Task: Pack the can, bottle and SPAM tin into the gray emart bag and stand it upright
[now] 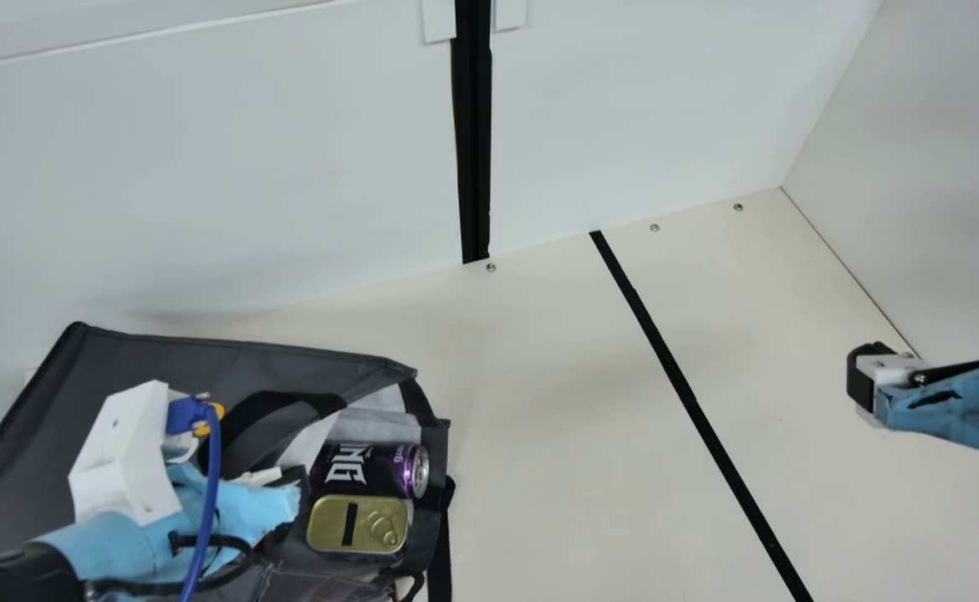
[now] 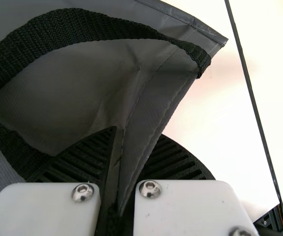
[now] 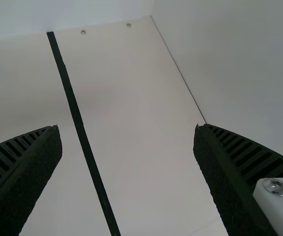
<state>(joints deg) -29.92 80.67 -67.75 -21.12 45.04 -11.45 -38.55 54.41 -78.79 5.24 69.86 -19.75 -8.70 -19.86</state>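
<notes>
The gray emart bag (image 1: 163, 359) is lying on the left part of the cream table (image 1: 539, 418), its mouth facing toward the table's right edge. Just inside the mouth, against the pale lining (image 1: 376, 426), the dark purple can (image 1: 384, 481) is resting on its side, its metal lid end pointing toward the table's right edge. The SPAM tin (image 1: 330, 522) is lying beside the can, on the side of the table's near edge, and is showing its gold lid and pull ring. The left gripper (image 1: 276, 502) is reaching over the bag near both of these; in the left wrist view, the left gripper (image 2: 137, 135) is clamping a fold of the bag's gray fabric between its ribbed fingers, while a black handle (image 2: 82, 24) is looping close by. The right gripper (image 1: 861, 376) is hovering over the right part of the table, near the right wall (image 1: 940, 209); its fingers are standing wide apart, and a black line (image 1: 673, 368) on the table is running between them in the right wrist view.
</notes>
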